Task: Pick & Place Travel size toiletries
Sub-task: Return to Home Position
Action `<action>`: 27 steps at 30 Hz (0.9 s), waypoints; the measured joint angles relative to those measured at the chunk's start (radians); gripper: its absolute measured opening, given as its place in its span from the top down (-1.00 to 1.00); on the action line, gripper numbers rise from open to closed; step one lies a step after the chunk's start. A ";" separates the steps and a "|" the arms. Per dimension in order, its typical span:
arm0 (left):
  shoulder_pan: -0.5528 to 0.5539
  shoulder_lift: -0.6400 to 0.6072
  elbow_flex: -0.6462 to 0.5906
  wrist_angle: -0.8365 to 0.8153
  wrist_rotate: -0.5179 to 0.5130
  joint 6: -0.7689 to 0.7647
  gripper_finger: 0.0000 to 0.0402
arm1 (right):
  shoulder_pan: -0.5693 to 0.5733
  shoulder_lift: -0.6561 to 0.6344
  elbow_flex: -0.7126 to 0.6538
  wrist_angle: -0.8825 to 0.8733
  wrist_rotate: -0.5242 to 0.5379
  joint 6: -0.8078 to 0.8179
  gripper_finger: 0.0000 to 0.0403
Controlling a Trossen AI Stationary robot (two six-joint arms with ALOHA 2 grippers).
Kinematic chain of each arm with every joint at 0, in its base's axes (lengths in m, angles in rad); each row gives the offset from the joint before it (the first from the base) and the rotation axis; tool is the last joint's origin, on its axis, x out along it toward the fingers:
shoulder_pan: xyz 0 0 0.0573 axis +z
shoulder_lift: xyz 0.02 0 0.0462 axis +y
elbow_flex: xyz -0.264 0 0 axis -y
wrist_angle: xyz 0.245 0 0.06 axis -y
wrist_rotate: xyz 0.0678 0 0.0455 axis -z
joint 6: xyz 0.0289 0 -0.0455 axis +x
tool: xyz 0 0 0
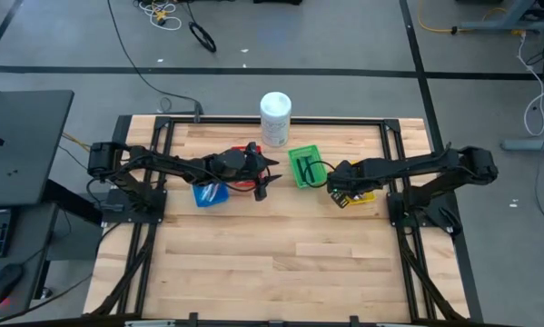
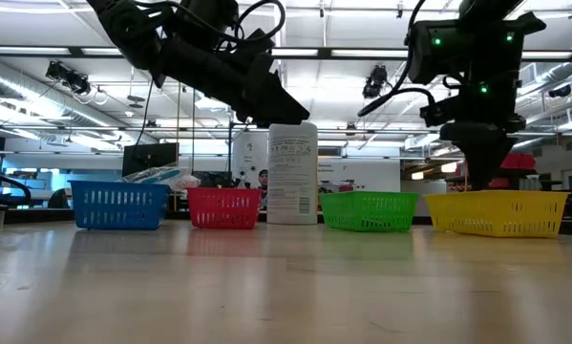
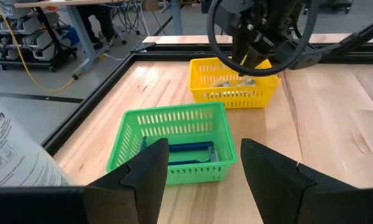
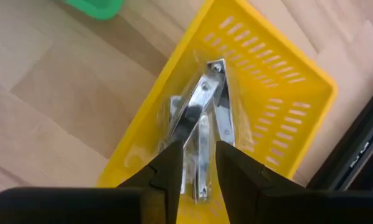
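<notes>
Sorting apparently near its end: right gripper (image 4: 197, 149) over the yellow basket (image 4: 279, 93) at the row's right end, fingers slightly parted and empty, nail clippers (image 4: 202, 106) lying inside; left gripper (image 3: 202, 168) half open near the green basket (image 3: 167, 118); no toiletries visible loose on the tabletop (image 1: 281, 254)

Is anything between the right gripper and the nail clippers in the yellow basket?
Nothing visible does. The right gripper, open, hangs directly over the yellow basket, with the nail clippers lying in it straight below.
</notes>
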 joint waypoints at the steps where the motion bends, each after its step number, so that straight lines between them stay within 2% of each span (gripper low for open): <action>1: 0.000 0.000 0.000 0.001 0.000 0.000 -0.05 | -0.002 0.000 0.000 0.003 0.005 0.000 0.49; 5: 0.000 -0.013 0.000 -0.007 -0.013 -0.017 -0.05 | -0.004 -0.002 0.045 0.004 -0.002 0.008 0.49; 9: 0.003 -0.100 0.000 -0.013 -0.029 -0.092 -0.05 | -0.001 -0.004 0.140 0.002 0.003 -0.005 0.49; 13: 0.003 -0.262 0.000 -0.129 -0.050 0.013 -0.05 | 0.012 -0.004 0.249 0.003 0.006 -0.144 0.49; 16: 0.002 -0.403 0.000 -0.262 -0.130 0.078 -0.05 | 0.028 -0.004 0.329 0.010 0.035 -0.288 0.49; 21: 0.003 -0.643 0.000 -0.493 -0.247 0.061 -0.05 | 0.057 -0.004 0.393 0.047 0.081 -0.554 0.49; 24: 0.003 -0.777 -0.006 -0.589 -0.270 0.056 -0.05 | 0.065 -0.004 0.394 0.041 0.101 -0.579 0.49; 27: 0.003 -0.902 -0.061 -0.601 -0.273 0.068 -0.05 | 0.076 -0.007 0.394 0.039 0.103 -0.595 0.49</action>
